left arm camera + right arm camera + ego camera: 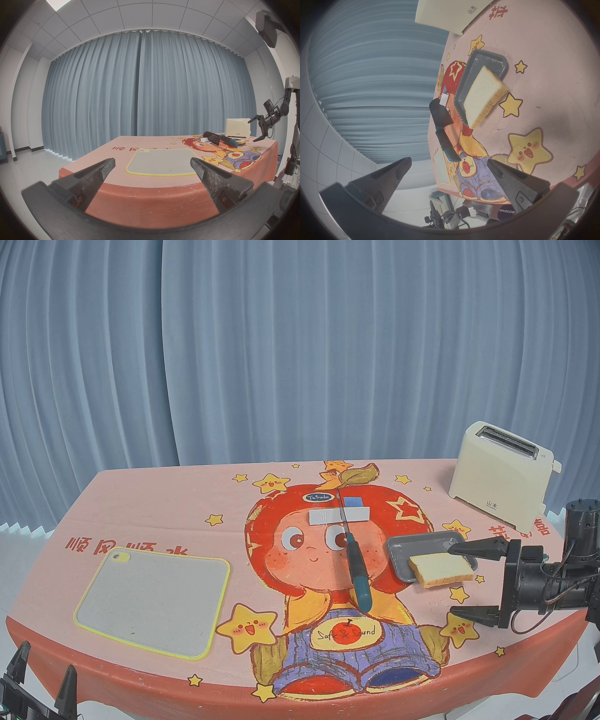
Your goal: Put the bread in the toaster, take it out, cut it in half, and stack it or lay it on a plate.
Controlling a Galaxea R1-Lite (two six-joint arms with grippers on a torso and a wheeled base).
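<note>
The single slice of pale white bread with a tan crust [441,569] lies on the small dark-grey rectangular tray [400,549] at the right of the table. It is not seated square in it: its near corner overhangs the tray's rim toward the robot. That overhang seems to be the point of the placing, since it leaves a free edge for fingers to close on without scraping the tray. The right gripper [450,581] hangs just beside that edge without touching it. It is turned on its side, with its black fingers spread wide and pointing at the slice, a stance suited to taking the bread by its flat faces, so the step in hand looks like the first pick-up. The cream two-slot toaster [500,474] stands beyond the tray at the far right, its slots facing up and nothing in them, close enough for the same arm to serve it. At the table's middle the knife with the teal handle [356,555] rests with its blade across a small white block [325,516] and its handle toward the robot, probably so the handle can be gripped cleanly. The grey cutting board with a yellow-green rim [153,599] lies bare at the left, well apart from the bread, ready for the halving. The left gripper [152,162] sits low off the near left edge of the pink cartoon tablecloth [187,509], its fingers parted and holding nothing, out of the way.
</note>
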